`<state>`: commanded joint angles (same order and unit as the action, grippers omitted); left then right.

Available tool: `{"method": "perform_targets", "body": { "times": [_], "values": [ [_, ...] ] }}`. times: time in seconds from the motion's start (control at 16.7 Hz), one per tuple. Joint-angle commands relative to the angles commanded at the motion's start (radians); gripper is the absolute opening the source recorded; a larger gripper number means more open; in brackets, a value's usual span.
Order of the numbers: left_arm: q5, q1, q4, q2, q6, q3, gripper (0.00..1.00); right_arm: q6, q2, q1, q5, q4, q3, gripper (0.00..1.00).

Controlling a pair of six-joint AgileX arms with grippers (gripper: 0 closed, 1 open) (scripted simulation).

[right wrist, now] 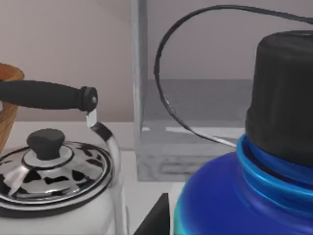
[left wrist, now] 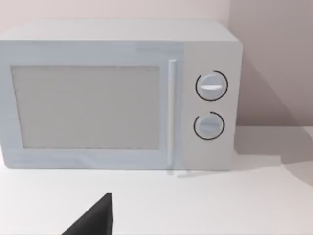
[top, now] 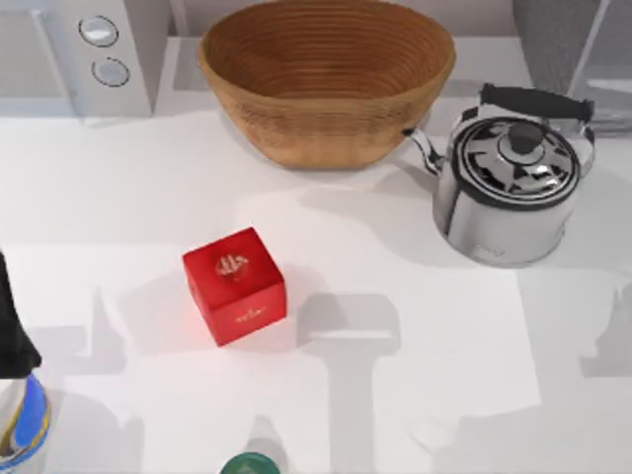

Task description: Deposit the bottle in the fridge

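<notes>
The bottle [right wrist: 254,166] stands upright, right up close to the right arm's camera. The fridge [right wrist: 195,127] waits straight behind it, beside the kettle [right wrist: 54,176]. I cannot tell how the jaws stand.

On the bench [top: 425,326], the basket [top: 326,79] stands at the far middle. The microwave [top: 79,54] is in the far left corner, left of the basket. The kettle [top: 509,183] stands right of the basket, just beside it, with its spout toward the basket. Behind the kettle, in the far right corner, is the fridge [top: 573,44]. The cube [top: 235,285] lies near the middle, in front of the basket and well apart from it. A small blue, white and yellow thing stands at the near left edge. A round cap [top: 249,464] lies at the near edge, in front of the cube. In the right wrist view, the bottle [right wrist: 254,161] is close in front, with the kettle and the fridge behind it.
</notes>
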<state>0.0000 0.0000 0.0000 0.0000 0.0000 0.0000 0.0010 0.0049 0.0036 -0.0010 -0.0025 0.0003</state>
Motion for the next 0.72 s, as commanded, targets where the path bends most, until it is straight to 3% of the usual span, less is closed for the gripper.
{"method": "perform_targets", "body": {
  "times": [0.36,0.72],
  "values": [
    [0.0,0.0,0.0,0.0,0.0,0.0,1.0,0.001,0.22,-0.028,-0.043,0.146,0.127,0.01],
    [0.0,0.0,0.0,0.0,0.0,0.0,1.0,0.001,0.785,-0.106,-0.111,0.448,0.391,0.01]
  ]
}}
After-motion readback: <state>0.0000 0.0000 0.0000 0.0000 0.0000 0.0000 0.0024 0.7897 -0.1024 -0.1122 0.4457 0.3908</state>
